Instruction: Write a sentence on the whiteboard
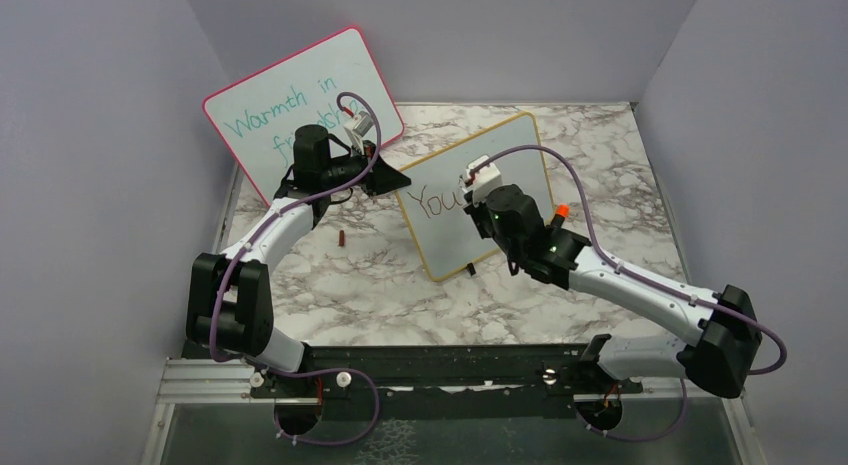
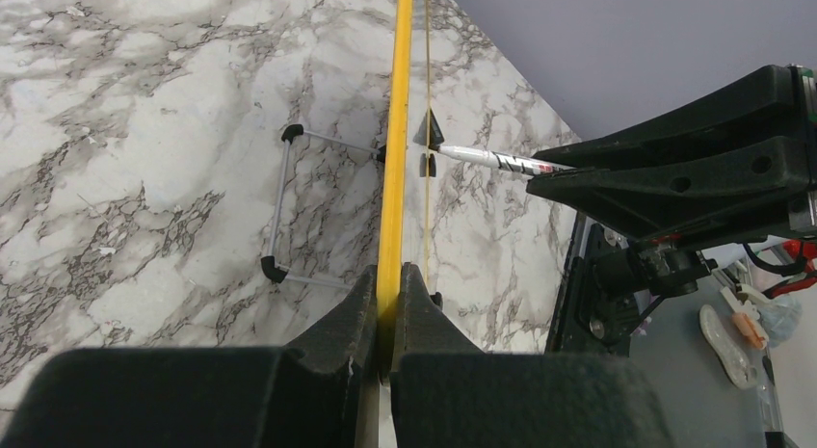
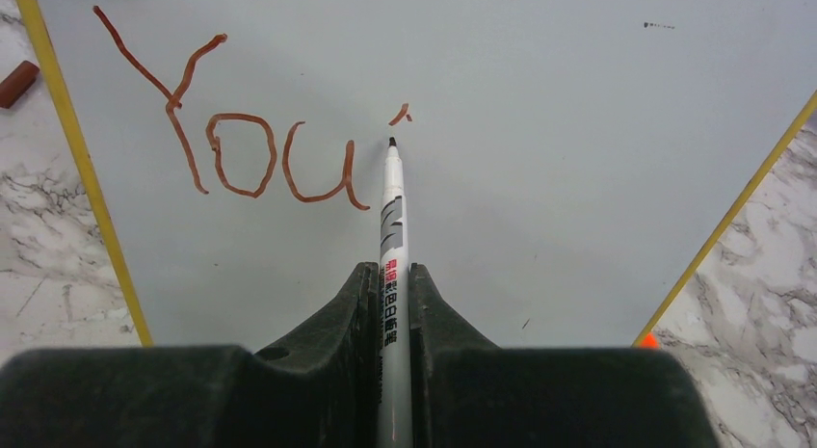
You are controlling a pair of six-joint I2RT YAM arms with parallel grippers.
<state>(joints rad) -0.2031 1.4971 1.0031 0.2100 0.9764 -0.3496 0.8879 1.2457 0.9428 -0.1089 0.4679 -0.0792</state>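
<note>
Masking part of the teal writing on the pink-framed board (image 1: 290, 85) with the left arm (image 1: 270, 230). Clamping the left gripper (image 2: 390, 275) on the yellow edge of the whiteboard (image 2: 398, 82), mid-table. Pinching a marker (image 3: 393, 217) in the right gripper (image 3: 391, 270), pointing its tip beside the sentence (image 3: 231, 144), reading just "You'", partly hiding under the wrist overhead.

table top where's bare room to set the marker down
Bare marble between the whiteboard's near edge and the base rail; also behind the whiteboard's right end, toward the back wall. Crowded between the pink board and whiteboard: left arm, brown cap.
</note>
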